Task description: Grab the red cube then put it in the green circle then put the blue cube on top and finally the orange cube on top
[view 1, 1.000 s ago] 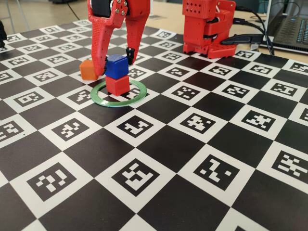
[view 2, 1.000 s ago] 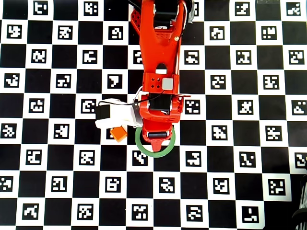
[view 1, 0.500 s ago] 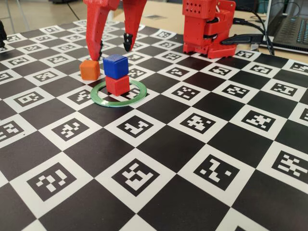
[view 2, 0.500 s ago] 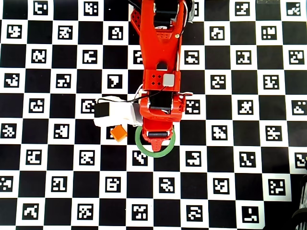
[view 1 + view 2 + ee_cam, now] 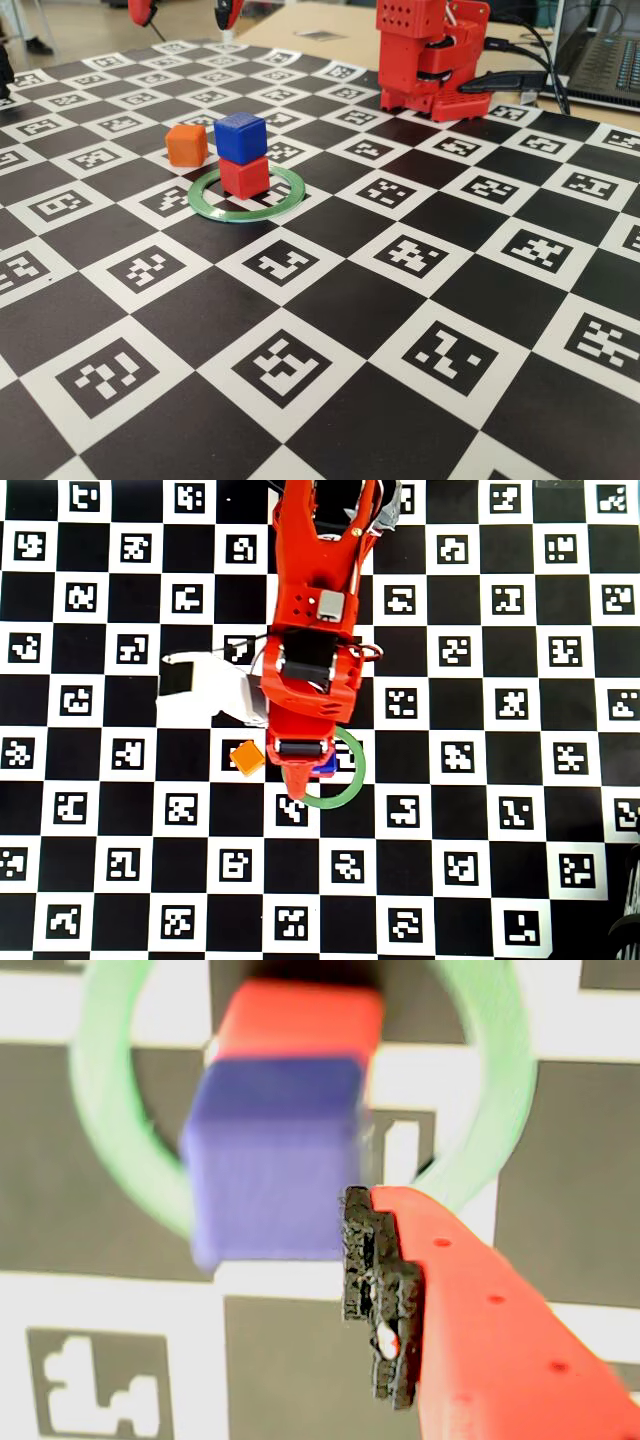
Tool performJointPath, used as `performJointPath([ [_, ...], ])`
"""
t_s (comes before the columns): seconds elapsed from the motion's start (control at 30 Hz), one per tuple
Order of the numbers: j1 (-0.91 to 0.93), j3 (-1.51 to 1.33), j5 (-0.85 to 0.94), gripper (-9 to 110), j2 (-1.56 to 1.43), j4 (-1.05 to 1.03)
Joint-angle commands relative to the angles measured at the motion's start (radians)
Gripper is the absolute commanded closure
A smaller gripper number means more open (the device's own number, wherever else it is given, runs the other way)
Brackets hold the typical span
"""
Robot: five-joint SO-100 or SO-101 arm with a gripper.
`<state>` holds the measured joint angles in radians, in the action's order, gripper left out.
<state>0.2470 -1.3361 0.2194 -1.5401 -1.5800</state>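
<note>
Blue cube (image 5: 241,137) sits on red cube (image 5: 244,176) in green circle (image 5: 214,211); hand (image 5: 184,13) spread, empty; next: orange cube (image 5: 187,145).

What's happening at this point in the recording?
A red robot arm is partway through stacking cubes. In the fixed view the red cube sits inside the green circle with the blue cube on top of it. The orange cube sits loose on the board beside the ring, not yet stacked. The gripper is high above the stack at the frame's top edge, jaws apart and holding nothing.
</note>
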Motion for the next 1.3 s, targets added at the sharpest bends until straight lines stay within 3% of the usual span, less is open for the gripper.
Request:
performJointPath([
  [0.0,0.038,0.072,0.021,65,-0.100,-0.005],
  [1.27,0.135,-0.314,-0.012,61,0.107,0.390],
])
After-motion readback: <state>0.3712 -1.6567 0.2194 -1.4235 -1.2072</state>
